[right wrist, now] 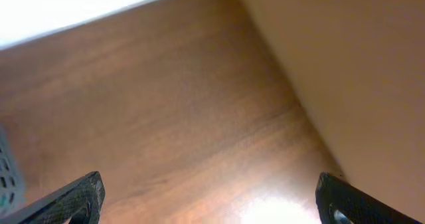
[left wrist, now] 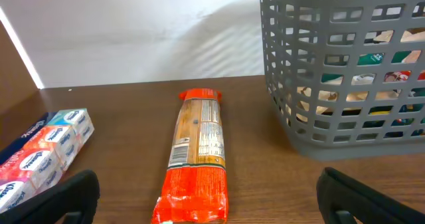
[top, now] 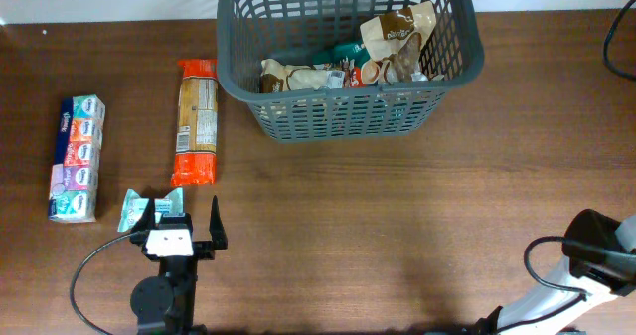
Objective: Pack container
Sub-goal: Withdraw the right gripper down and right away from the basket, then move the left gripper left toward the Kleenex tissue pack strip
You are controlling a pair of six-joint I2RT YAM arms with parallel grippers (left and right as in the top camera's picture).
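— Where's the container (top: 338, 116)?
— Against the table's (top: 397, 226) far edge. My left gripper (top: 182, 218) gapes empty, just short of the orange packet (top: 197, 121). My right gripper (right wrist: 209, 199) is equally wide and empty, near the table's edge.

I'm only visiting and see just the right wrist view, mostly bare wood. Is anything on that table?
Observer: Yes, a grey basket stands at the far edge.
Visitor: Empty?
Observer: No, several snack packets lie inside.
Visitor: Anything outside it?
Observer: An orange packet lies left of it, not touching.
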